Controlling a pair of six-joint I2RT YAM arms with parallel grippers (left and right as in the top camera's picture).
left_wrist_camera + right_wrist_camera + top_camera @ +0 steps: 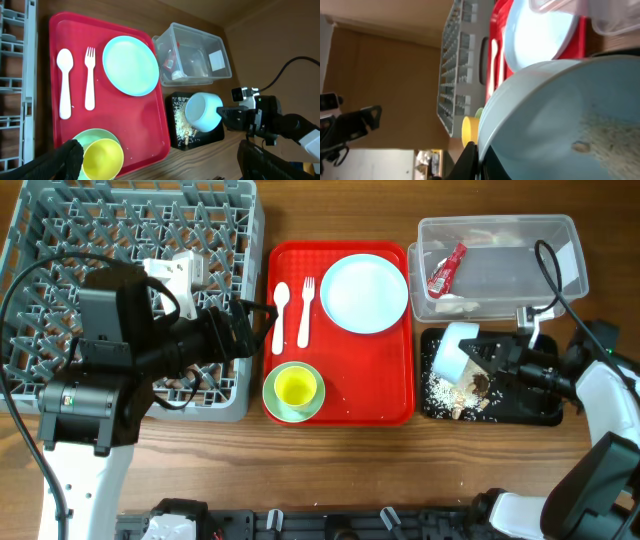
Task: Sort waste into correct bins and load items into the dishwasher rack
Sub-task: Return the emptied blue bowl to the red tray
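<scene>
Already the red wrapper (447, 268) is lying in the clear tub (500, 222) and the right gripper (500, 365), clamped on a blue bowl (455, 350), is holding it tilted over the scrap-strewn black tray (540, 415), while the wide-open left gripper (250, 330) is hovering near plate (363, 293), spoon (281, 318), fork (305, 310) and cup (294, 388) awaiting the rack (60, 240).

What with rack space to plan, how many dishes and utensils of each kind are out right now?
plate: 1
bowl: 2
cup: 1
spoon: 1
fork: 1
Total: 6
</scene>
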